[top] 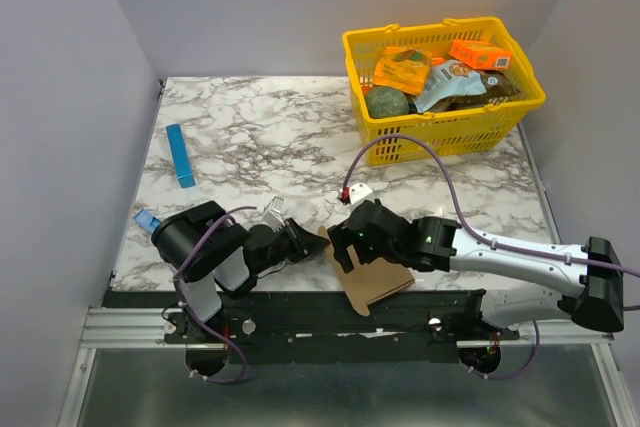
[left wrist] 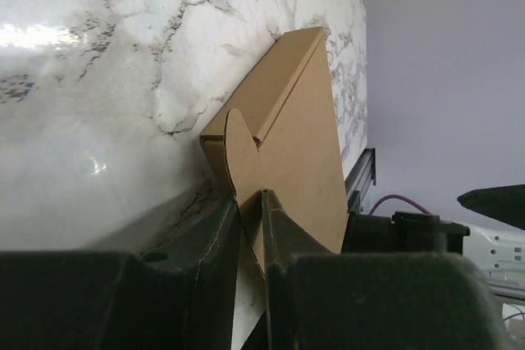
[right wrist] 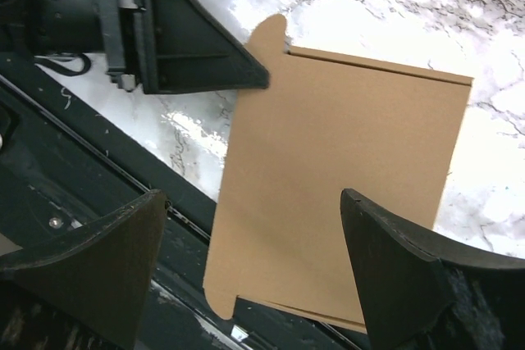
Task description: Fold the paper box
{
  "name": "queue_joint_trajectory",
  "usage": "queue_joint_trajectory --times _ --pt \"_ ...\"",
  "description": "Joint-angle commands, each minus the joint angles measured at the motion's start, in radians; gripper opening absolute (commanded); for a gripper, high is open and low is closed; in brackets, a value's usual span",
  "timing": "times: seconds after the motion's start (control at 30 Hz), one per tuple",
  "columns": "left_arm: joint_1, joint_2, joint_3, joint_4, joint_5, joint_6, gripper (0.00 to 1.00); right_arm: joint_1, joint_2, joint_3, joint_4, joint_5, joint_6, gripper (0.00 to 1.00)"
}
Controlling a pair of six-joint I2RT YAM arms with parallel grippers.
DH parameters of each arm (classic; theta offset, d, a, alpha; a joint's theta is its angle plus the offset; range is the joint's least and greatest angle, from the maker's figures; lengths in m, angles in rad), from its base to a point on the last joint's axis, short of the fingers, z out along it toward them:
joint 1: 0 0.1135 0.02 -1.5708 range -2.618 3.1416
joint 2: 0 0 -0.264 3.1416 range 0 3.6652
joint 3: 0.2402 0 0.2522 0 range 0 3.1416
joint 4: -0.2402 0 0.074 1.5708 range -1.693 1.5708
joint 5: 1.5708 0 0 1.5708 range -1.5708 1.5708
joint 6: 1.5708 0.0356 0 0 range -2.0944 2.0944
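The paper box (top: 378, 284) is a shallow brown cardboard box lying at the table's near edge, partly over the black rail. My left gripper (top: 312, 240) reaches it from the left. In the left wrist view the box (left wrist: 299, 137) has its rounded tab and near edge pinched between the narrow jaws of the left gripper (left wrist: 250, 201). My right gripper (top: 348, 247) hovers over the box's left part. In the right wrist view the right gripper (right wrist: 253, 196) stands wide open above the cardboard (right wrist: 344, 170), touching nothing. The left gripper's finger (right wrist: 205, 55) meets the box's upper left corner.
A yellow basket (top: 445, 127) holding orange boxes and packets stands at the back right. A thin blue strip (top: 181, 155) lies at the left. A small white piece (top: 358, 190) sits on my right arm's wrist. The black front rail (top: 300, 305) runs under the box's near edge.
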Motion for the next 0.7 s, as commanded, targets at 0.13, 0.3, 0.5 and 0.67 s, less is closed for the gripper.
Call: queue_joint_trajectory --times 0.13,0.3,0.5,0.67 --pt "-0.013 -0.28 -0.014 -0.042 -0.152 -0.017 0.0 0.09 0.085 0.116 -0.068 0.157 0.006 0.91" --pt "-0.014 -0.579 0.044 -0.464 -0.23 0.087 0.0 0.135 0.154 0.148 -0.072 0.194 0.013 0.89" --pt "-0.014 -0.702 0.066 -0.637 -0.272 0.101 0.0 0.181 0.266 0.264 -0.147 0.337 0.041 0.88" --pt "-0.016 -0.773 0.079 -0.756 -0.304 0.082 0.0 0.198 0.386 0.341 -0.258 0.501 0.131 0.88"
